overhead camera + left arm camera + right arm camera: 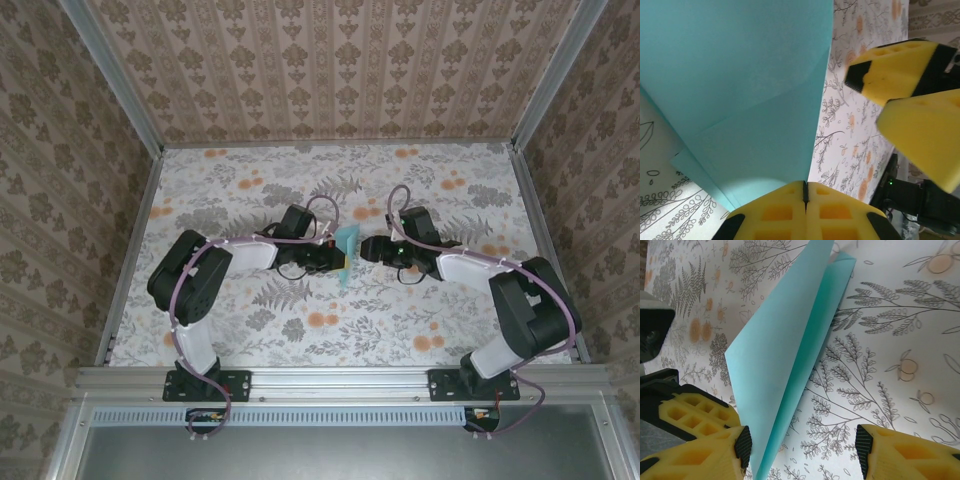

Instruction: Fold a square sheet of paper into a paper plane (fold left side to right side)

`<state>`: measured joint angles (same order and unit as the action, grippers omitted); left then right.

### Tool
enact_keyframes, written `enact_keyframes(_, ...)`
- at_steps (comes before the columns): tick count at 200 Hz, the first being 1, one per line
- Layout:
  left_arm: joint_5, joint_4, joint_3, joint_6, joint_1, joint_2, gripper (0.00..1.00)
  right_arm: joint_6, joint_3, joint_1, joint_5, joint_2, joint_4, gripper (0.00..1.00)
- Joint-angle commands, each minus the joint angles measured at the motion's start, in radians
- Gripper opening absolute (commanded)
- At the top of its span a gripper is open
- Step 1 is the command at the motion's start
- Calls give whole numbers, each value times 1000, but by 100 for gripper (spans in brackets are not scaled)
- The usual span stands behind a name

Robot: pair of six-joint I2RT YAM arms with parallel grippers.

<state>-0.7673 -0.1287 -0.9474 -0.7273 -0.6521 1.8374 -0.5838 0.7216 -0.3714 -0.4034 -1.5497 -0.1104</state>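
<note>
Clamping the half-folded square sheet of paper (740,90) upright at the middle of the worktop (880,340) in the closed left gripper (805,187); flanking its lower edge with the right gripper (802,447), jaws spread. Risks a crooked crease if closing off the fold line, or a tear if tugging against that clamp.

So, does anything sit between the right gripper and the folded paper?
Nothing visible does. The folded light-turquoise paper sheet stands right at the open right gripper, over floral tabletop; the shut left gripper pinches it.
</note>
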Motion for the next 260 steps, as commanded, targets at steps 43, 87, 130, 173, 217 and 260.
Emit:
enact_keyframes(43, -99, -175, 71, -77, 42, 23, 0, -86, -37, -26, -4, -65, -173, 60)
enact_keyframes(87, -113, -218, 103, -90, 58, 31, 0, -177, -37, -34, 6, -114, -260, 60)
enact_keyframes(130, -132, -257, 127, -98, 76, 38, 0, -214, -13, -50, 17, -161, -288, 60)
enact_keyframes(173, -136, -278, 142, -101, 88, 51, 0, -240, 15, -70, 27, -199, -310, 58)
enact_keyframes(217, -137, -279, 153, -96, 98, 57, 0, -258, 59, -84, 46, -238, -293, 55)
enact_keyframes(260, -136, -281, 155, -94, 101, 66, 0, -269, 115, -98, 80, -275, -211, 47)
